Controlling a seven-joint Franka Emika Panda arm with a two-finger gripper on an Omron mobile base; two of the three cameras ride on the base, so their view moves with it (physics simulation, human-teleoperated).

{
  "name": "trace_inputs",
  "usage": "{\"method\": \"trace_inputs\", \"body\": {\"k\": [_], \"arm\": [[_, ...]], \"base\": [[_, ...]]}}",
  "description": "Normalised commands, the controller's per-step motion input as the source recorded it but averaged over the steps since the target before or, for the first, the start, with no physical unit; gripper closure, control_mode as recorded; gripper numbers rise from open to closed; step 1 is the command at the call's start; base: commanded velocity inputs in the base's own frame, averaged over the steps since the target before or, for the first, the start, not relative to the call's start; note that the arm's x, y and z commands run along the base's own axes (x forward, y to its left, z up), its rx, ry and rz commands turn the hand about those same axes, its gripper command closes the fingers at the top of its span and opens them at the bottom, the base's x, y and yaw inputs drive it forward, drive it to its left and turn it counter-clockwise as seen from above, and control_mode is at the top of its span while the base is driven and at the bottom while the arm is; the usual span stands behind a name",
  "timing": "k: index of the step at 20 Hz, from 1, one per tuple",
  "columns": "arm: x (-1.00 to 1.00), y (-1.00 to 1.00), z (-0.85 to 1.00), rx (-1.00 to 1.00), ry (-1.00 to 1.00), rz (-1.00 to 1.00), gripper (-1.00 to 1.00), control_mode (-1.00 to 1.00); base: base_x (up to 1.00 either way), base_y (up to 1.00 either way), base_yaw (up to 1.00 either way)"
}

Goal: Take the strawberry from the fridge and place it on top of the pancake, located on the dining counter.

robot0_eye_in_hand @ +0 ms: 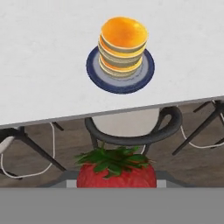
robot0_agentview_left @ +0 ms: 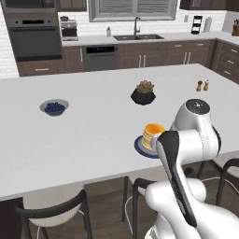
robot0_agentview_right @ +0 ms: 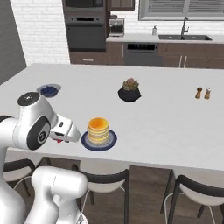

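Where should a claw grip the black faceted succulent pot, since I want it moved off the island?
Probably across the black faceted succulent pot at its widest upper band, coming straight down from above. The body tapers towards its base, so a low grip could slip, and the leaves sit centrally, leaving the rim's sides free.

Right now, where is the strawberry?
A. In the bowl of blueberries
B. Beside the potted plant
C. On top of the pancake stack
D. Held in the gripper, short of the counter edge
D: in the hand view the strawberry sits in the gripper over the chair, while the top of the pancake stack on the dining counter ahead is bare.
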Motion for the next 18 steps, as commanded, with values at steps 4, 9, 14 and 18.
{"method": "trace_inputs", "body": {"k": [4,9,14,18], "arm": [[0.0,0.0,0.0,0.0,0.0,0.0,1.0,1.0],[0.0,0.0,0.0,0.0,0.0,0.0,1.0,1.0],[0.11,0.0,0.0,0.0,-0.03,0.01,1.0,-1.0],[0.77,-0.06,0.11,0.0,-0.11,0.09,1.0,-1.0]], "base": [[0.71,0.07,-0.01],[0.58,0.0,0.0],[0.38,0.0,0.02],[0.0,0.0,0.0]]}}
